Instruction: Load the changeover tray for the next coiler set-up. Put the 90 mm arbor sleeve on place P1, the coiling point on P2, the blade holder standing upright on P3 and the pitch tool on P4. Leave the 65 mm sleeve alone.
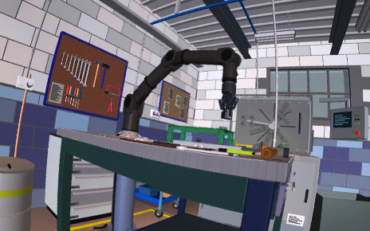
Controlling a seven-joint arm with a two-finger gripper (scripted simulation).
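There is nothing in my grip. My gripper (pixel 227 113) is open and hangs well above the far right part of the bench, pointing straight down. On the bench top, seen nearly edge-on, lie flat steel parts and a tray (pixel 199 144), a yellow-green bar (pixel 239 151) and an orange-and-black tool (pixel 273 152) near the right corner. The tray's places and the sleeves are not distinguishable.
The bench's front edge (pixel 179 157) runs across the view at table height. Behind it stand a green frame (pixel 199 133) and a grey coiler machine (pixel 273 123) with a control panel (pixel 349 122). A pegboard of tools (pixel 85 77) hangs on the left wall.
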